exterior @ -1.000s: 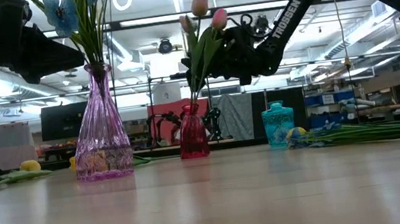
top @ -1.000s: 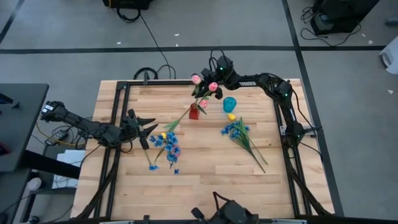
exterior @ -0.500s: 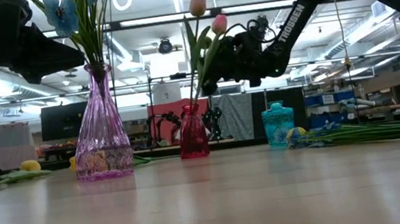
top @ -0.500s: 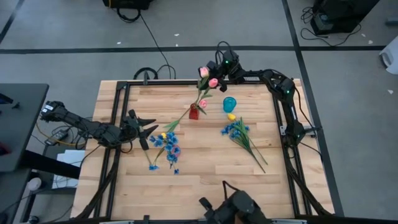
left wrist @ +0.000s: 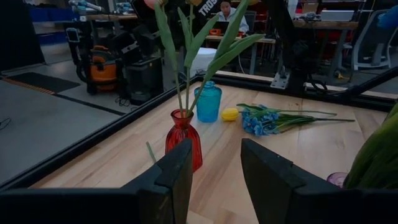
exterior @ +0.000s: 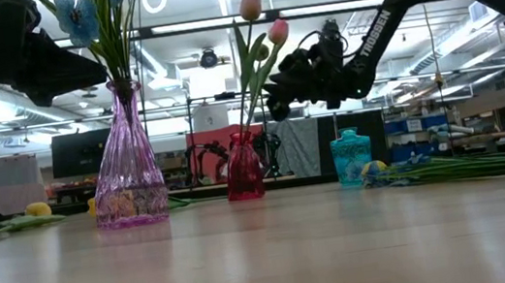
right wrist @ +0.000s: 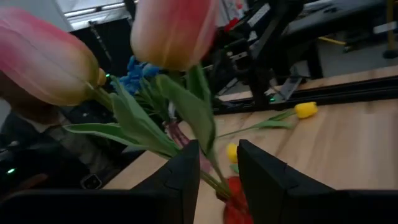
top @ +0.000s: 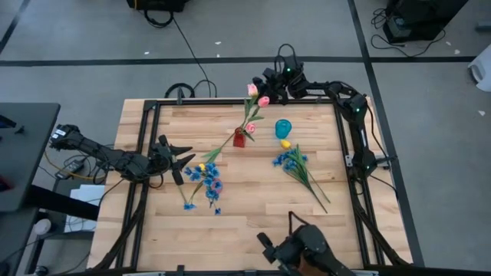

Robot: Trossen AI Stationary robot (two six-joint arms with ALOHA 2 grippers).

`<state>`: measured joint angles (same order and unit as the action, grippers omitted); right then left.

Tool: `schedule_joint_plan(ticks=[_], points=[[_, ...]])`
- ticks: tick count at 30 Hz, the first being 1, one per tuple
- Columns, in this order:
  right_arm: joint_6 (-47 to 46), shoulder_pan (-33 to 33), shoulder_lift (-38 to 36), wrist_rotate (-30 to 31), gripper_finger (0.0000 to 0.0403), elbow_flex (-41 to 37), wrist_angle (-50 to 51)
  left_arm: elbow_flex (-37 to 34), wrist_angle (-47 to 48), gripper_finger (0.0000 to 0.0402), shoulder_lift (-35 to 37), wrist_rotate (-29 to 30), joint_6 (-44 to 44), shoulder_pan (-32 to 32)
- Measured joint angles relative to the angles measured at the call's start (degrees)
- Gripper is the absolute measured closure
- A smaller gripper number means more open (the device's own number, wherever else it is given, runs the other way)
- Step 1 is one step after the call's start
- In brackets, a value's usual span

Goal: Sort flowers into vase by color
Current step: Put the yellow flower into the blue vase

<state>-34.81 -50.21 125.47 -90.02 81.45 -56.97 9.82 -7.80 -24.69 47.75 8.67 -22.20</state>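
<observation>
Three pink tulips [top: 252, 90] stand with their stems in the small red vase [top: 239, 139] near the table's far edge. My right gripper [top: 267, 83] hovers open just right of their heads, touching nothing. In the right wrist view the tulip heads [right wrist: 171, 31] loom beyond the open fingers [right wrist: 219, 180]. My left gripper [top: 184, 159] waits open at the table's left, beside the purple vase [exterior: 128, 177] that holds blue blossoms [top: 205, 178]. More blue sprigs [top: 294, 160] lie flat on the table's right half. One yellow tulip [top: 285, 143] lies by the teal vase [top: 284, 127], and another yellow tulip [top: 202, 166] lies beside the purple vase.
A black frame rail [top: 337, 146] borders the wooden table. The teal vase [exterior: 351, 158] stands right of the red vase [exterior: 244, 170]. The long stems of the lying sprigs reach toward the near right [top: 322, 198]. Bare wood spans the table's near half [top: 253, 222].
My right gripper has drawn back from the pink tulips toward the table's far right corner. The tulip heads have swung a little toward the far edge and now stand free in the red vase. The left arm has kept still.
</observation>
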Motion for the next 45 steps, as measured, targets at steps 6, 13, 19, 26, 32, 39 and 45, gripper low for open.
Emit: schedule_joint_plan(ticks=[6, 13, 19, 26, 32, 39, 45], points=[[-1.16, -3.53, 0.0, 0.84, 0.0283, 0.0, -1.76, 0.0, -0.01, 0.0259, -0.01, 0.0, 0.02, 0.0], [-2.94, -8.68, -2.59, 13.37, 0.0284, 0.0, -11.09, 0.0, -0.01, 0.0259, 0.0, 0.0, 0.0, 0.0], [-9.64, -11.44, -5.5, 28.77, 0.0284, 0.0, -24.9, 0.0, -0.01, 0.0259, 0.0, 0.0, 0.0, 0.02], [-11.07, -6.99, -13.32, 29.44, 0.0285, 0.0, -31.96, 0.0, -0.04, 0.0259, 0.01, 0.0, -0.76, 0.0], [-1.61, 1.04, -22.95, 26.46, 0.0287, 0.02, -22.77, 0.0, -0.08, 0.0259, 0.01, 0.02, -0.81, 0.02], [30.96, 12.58, -34.19, 34.51, 0.0306, 0.04, 25.75, 0.0, -0.11, 0.0259, 0.01, 0.02, -0.61, 0.0], [52.13, 25.43, -41.26, 68.78, 0.0313, 0.02, 61.6, 0.0, -0.08, 0.0259, 0.0, 0.02, -0.86, 0.0]])
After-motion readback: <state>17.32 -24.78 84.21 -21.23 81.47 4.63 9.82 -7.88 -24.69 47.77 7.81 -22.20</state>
